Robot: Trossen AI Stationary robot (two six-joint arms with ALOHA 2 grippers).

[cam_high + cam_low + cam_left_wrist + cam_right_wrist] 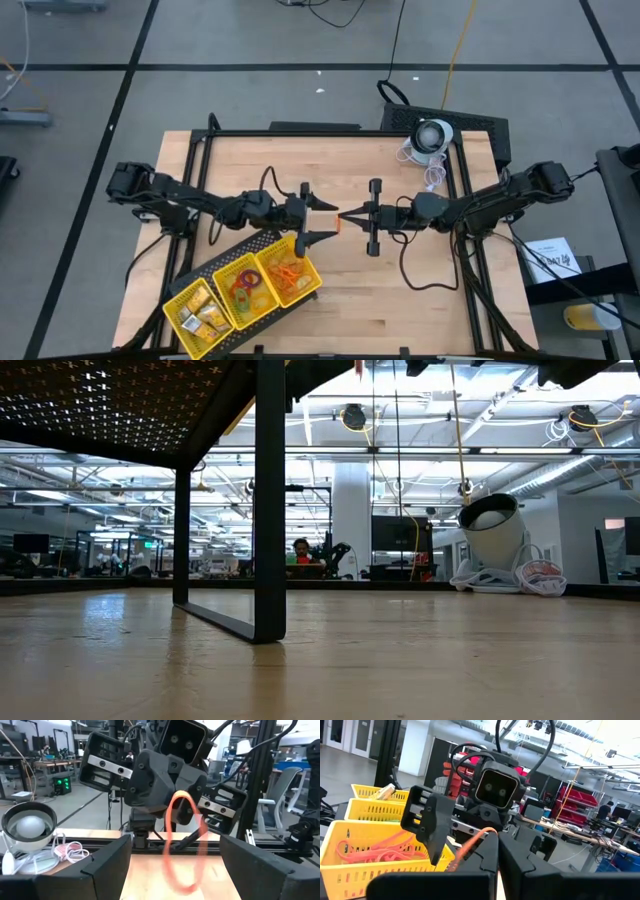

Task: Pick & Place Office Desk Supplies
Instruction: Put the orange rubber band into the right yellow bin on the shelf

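Note:
An orange rubber-band loop (182,840) hangs in the air above the table's middle, with my right gripper (342,215) shut on it. My left gripper (322,221) faces it level from the table's left. Its open fingers (110,870) stand on either side of the loop without touching it. The yellow three-compartment tray (222,262) lies near the front left. It holds gold blocks (200,315), coloured rings (243,285) and orange bands (288,270). My right gripper pinches the rubber band's upper part (175,796) between its two shut fingers (487,851). The fingers come about level from the table's right. The band hangs below them as an open loop, lifted clear of the table.
A black metal frame (200,150) borders the tabletop, and a leg of the yellow tray's stand shows in the low view. A white round device (432,135) with a coiled cord sits at the back right. Bare wood lies at the front right (400,310).

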